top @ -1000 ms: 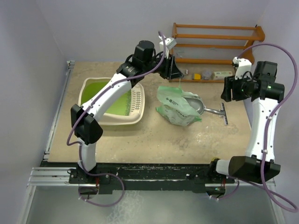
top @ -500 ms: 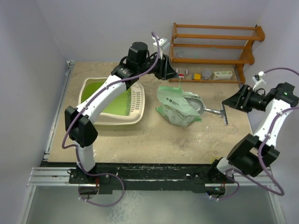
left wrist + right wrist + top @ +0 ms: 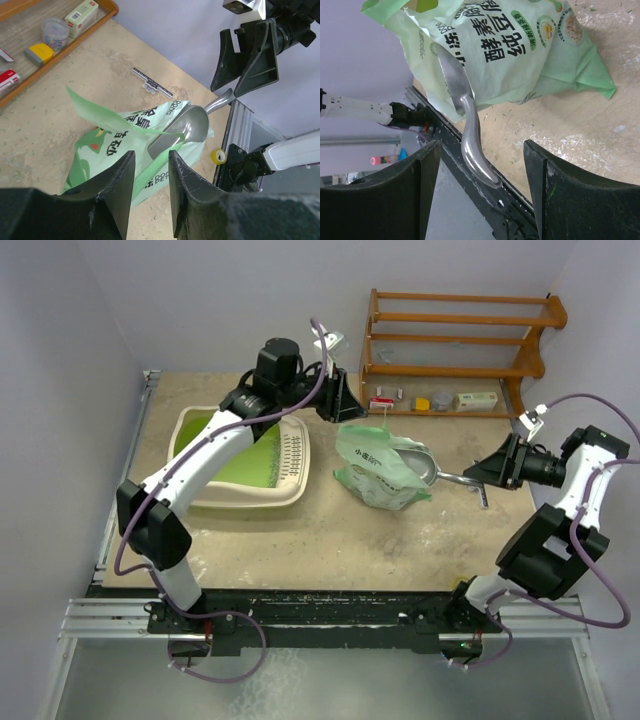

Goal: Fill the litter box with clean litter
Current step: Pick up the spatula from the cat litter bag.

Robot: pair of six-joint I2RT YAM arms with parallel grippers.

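Note:
The cream litter box point(image 3: 205, 500) with its lime-green inside lies at the left of the table. I cannot make out single pellets of litter. A pale green printed bag point(image 3: 375, 472) point(image 3: 100, 150) point(image 3: 520, 55) lies mid-table with a metal scoop point(image 3: 422, 464) point(image 3: 182, 131) in its mouth. My left gripper point(image 3: 336, 400) point(image 3: 151, 167) hovers above the bag's far end. Its jaws stand a little apart, and a torn strip of bag shows below the gap. My right gripper point(image 3: 482, 472) point(image 3: 481, 145) is wide open, its fingers on either side of the scoop handle point(image 3: 472, 140) without touching it.
A wooden shelf point(image 3: 460, 332) with small boxes stands at the back right. A black ruler-like strip point(image 3: 482, 490) point(image 3: 152, 87) lies by the scoop handle. A yellow tape roll point(image 3: 217, 156) sits near the table's front rail. Walls close in on both sides.
My left gripper has drifted left, away from the shelf. The right arm has swung down and brought its gripper, opened wider, to the scoop handle. The bag and scoop have not moved.

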